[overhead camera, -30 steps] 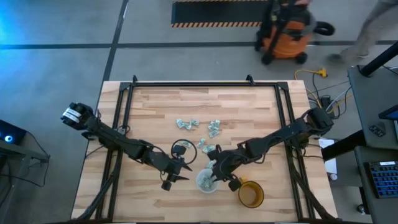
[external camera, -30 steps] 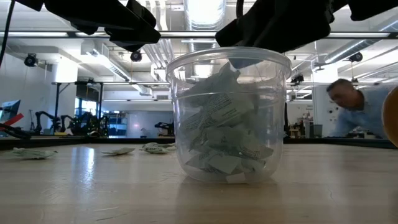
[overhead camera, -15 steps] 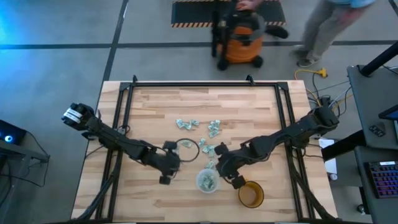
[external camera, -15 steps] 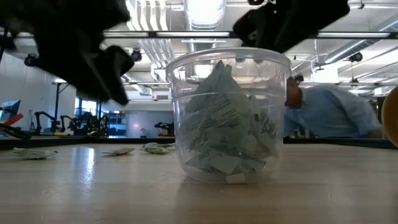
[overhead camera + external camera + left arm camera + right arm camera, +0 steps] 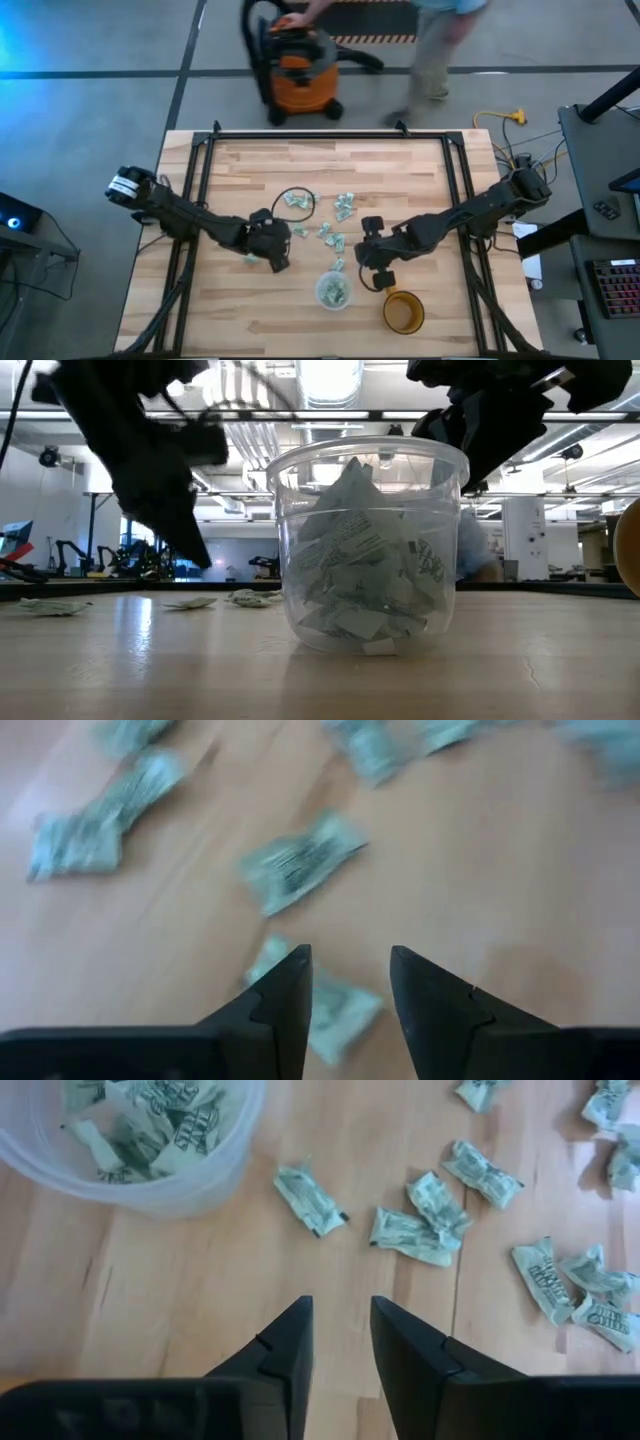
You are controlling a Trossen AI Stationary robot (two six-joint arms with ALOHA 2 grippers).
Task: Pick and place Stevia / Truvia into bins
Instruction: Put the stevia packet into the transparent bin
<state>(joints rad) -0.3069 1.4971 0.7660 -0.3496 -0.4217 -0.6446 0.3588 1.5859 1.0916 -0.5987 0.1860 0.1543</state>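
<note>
The left gripper (image 5: 347, 982) has its fingers parted and empty just over a loose sachet (image 5: 325, 1010) near the tabletop's middle, and the right gripper (image 5: 340, 1335) is likewise parted and empty beside the cup (image 5: 333, 291). The cup, toward the near edge, looks well filled, yet roughly a dozen sachets (image 5: 331, 232) lie mid-tabletop, so some picking remains.

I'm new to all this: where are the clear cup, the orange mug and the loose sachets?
clear cup (image 5: 367, 550), low view, side wall.
orange mug (image 5: 403, 313), high view, inside.
loose sachets (image 5: 311, 1201), right wrist view, one sachet's middle.
</note>
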